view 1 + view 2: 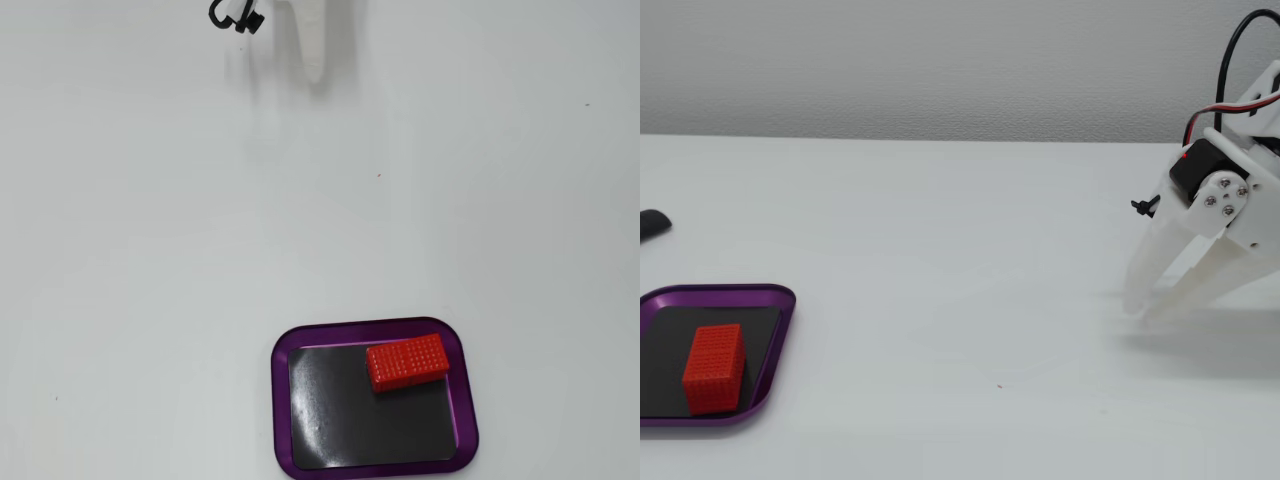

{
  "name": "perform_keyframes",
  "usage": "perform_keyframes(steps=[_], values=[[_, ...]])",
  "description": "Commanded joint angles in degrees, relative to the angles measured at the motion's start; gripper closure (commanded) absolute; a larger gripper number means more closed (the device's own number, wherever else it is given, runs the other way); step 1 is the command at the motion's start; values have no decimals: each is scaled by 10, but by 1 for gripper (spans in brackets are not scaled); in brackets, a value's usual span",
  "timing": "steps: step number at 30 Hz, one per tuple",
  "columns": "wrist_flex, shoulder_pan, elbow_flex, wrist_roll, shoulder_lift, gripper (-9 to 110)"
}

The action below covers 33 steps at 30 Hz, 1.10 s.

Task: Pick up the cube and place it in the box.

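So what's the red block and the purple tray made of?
The red block looks like plastic, matte, with a finely dotted surface. The purple tray looks like metal or glossy plastic: its rim shines with highlights, while its floor is flat black. Hard to say for sure.

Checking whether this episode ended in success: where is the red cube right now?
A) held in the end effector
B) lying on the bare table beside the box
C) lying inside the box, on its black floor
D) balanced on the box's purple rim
C: the cube lies on the black floor inside the box, near one corner, while the end effector is far off across the table, holding nothing.
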Motion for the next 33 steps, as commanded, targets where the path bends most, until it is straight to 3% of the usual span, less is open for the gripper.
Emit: perform_keyframes(steps=[1, 33], values=[[4, 4, 4, 20, 43, 102], [12, 4, 4, 25, 43, 102]])
